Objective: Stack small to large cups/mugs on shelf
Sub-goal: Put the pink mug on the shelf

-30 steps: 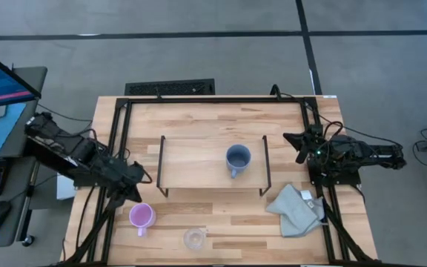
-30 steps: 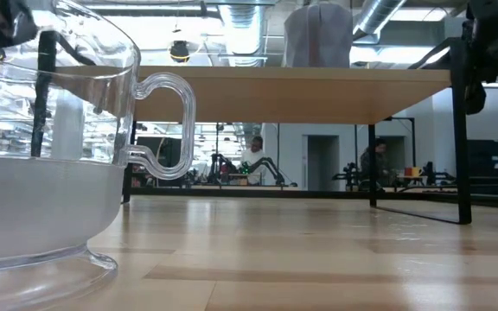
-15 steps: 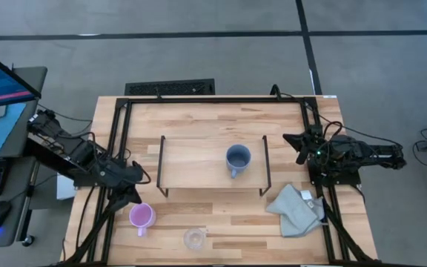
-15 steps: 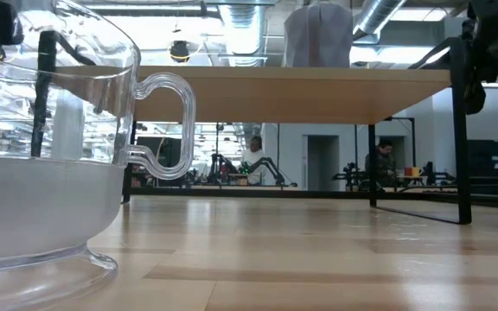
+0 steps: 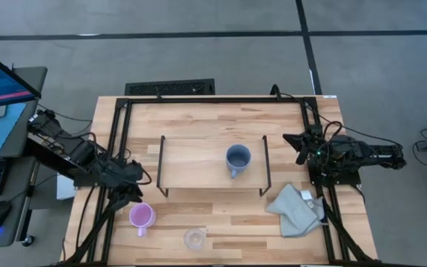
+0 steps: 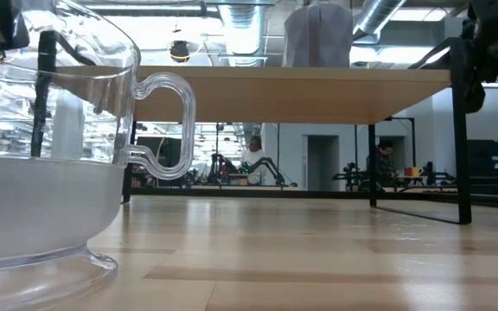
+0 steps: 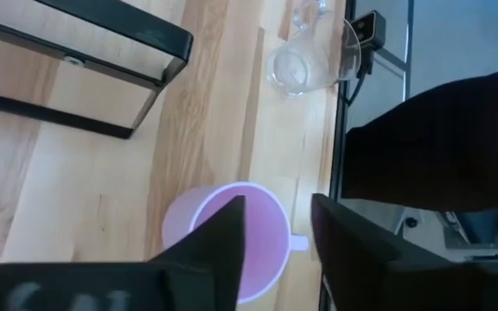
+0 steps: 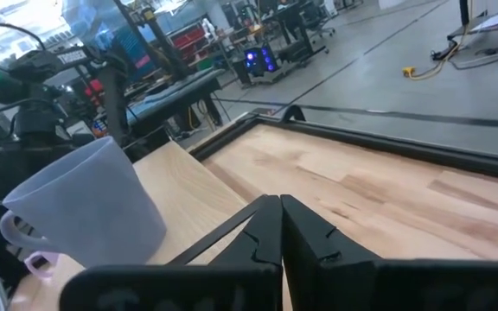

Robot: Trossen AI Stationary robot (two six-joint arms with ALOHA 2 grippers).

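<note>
A pink-purple mug [image 5: 141, 216] stands upright on the table near its left front corner. My left gripper [image 5: 130, 187] hovers open just above and behind it. In the left wrist view its fingers [image 7: 279, 246] frame the pink mug's rim [image 7: 232, 238] without touching. A blue-grey mug [image 5: 237, 159] stands on the shelf's wooden top [image 5: 191, 159]. The clear glass cup [image 5: 194, 239] sits on its base at the front edge and fills the left of the low view [image 6: 50, 147]. My right gripper [image 5: 299, 145] waits shut at the table's right side.
A grey-green cloth [image 5: 296, 210] lies crumpled at the right front. The shelf's black wire legs [image 6: 462, 130] stand on the table [image 5: 199, 119]. A black frame [image 5: 121, 141] runs around the tabletop. Bare wood lies between the pink mug and the cloth.
</note>
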